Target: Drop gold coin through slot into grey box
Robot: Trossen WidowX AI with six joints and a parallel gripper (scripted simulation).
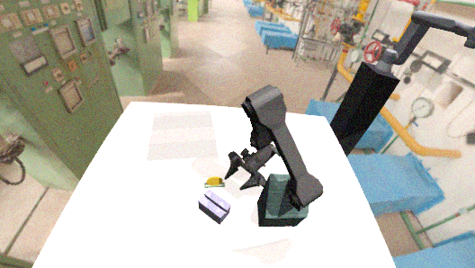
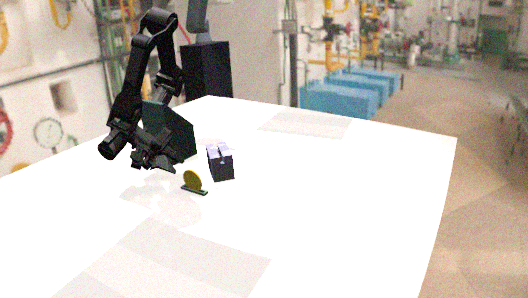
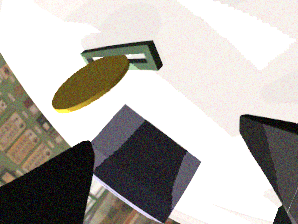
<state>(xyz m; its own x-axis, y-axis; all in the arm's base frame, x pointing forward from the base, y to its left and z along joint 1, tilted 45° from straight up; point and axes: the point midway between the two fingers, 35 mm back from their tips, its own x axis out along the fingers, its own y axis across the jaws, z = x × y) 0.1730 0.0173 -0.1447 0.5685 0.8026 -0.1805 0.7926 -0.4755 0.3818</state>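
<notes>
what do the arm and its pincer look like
The arm is matte black to dark grey, with long, smooth, angular links and chunky rounded joints. Its pincer is the same dark colour, with two wedge-shaped fingers narrowing towards blunt tips. No cable, sleeve or marking can be made out.

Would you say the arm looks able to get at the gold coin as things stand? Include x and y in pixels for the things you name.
Probably yes: the coin (image 1: pixel 215 181) (image 2: pixel 192 180) (image 3: pixel 91 83) stands upright in its holder (image 1: pixel 208 185) (image 2: pixel 202 192) (image 3: pixel 156 55), nothing covers it, and the open pincer (image 1: pixel 233 183) hangs close by, though it would likely need lining up first.
</notes>
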